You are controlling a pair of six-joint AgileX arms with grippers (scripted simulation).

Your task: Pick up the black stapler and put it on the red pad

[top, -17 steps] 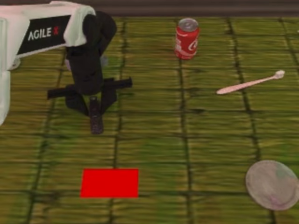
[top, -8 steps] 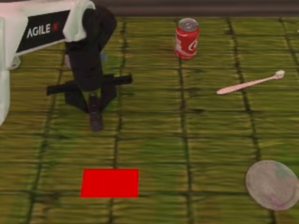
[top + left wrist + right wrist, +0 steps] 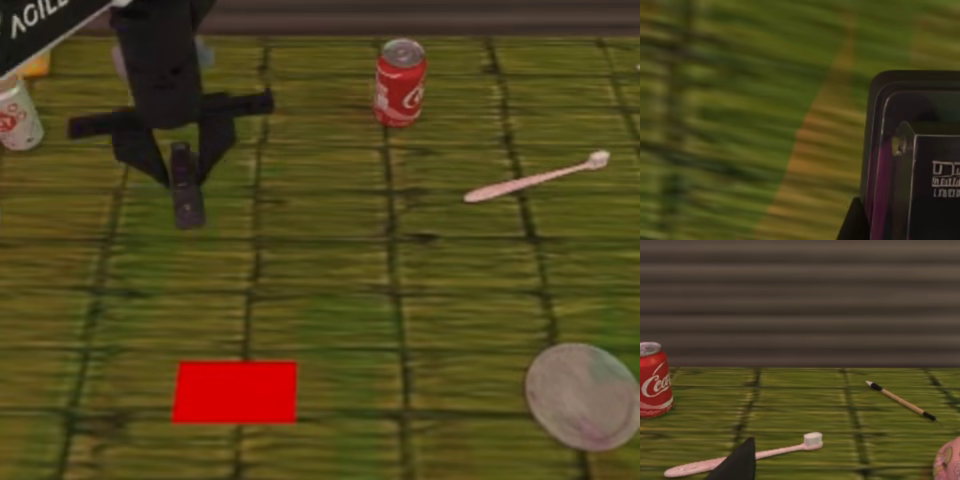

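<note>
The top view looks down at a slant from high above the green slatted table (image 3: 420,290), taking in its spread from the red soda can (image 3: 400,82) at the far edge to the grey plate (image 3: 583,396) at near right. The left wrist view sits very close, filled by blurred table slats (image 3: 730,125) and a dark glossy object (image 3: 912,160). The right wrist view sits low, facing level across the table toward a striped back wall (image 3: 800,300). It shares the soda can (image 3: 654,380) and pink toothbrush (image 3: 747,456) with the top view (image 3: 535,178).
</note>
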